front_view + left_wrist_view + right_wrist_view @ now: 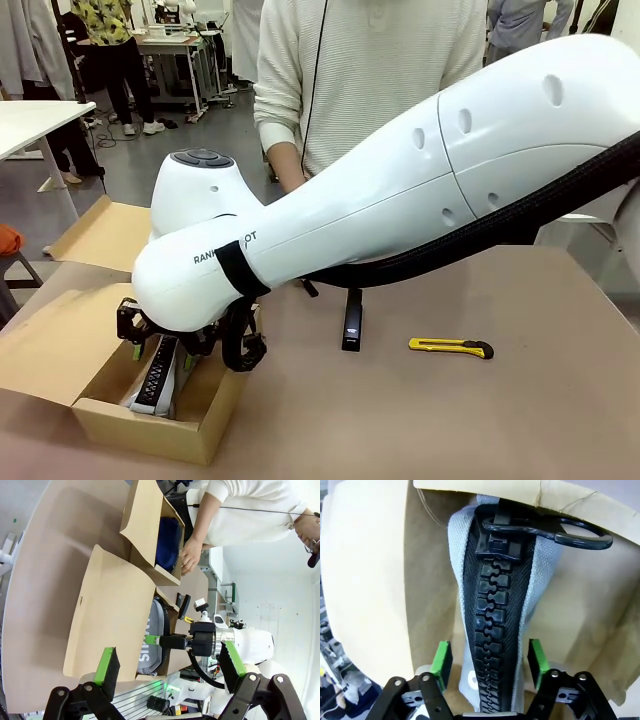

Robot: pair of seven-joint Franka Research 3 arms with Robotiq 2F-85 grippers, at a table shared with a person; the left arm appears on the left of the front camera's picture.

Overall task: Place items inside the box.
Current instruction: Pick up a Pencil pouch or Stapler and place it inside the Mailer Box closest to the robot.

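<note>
- My right gripper (pixel 488 652) hangs low over the open cardboard box (pixel 150 425) at the near left corner of the desk (pixel 450 420). My arm reaches across the middle to get there.
- Its jaws are parted fairly wide and straddle the grey pencil case (pixel 492 595). A sliver of gap shows beside one green pad. I cannot tell whether the other pad touches the fabric.
- The pencil case sits inside the box on its edge, black zip facing up at me. The zip's black pull ring (pixel 560 532) lies at the far end, against the box wall.
- My left gripper (pixel 169 662) is held high and off to the side, jaws spread wide with nothing between them, looking down on the box flaps.
- From there I see a second cardboard box (pixel 142 520) just past the first, with a dark blue pouch (pixel 167 542) inside it.
- The person's hand (pixel 190 559) rests at the edge of that second box.
- A black stapler (pixel 352 322) lies on the desk near the middle, well clear of both boxes.
- A yellow utility knife (pixel 450 347) lies flat to the right of the stapler, near it but not touching.
</note>
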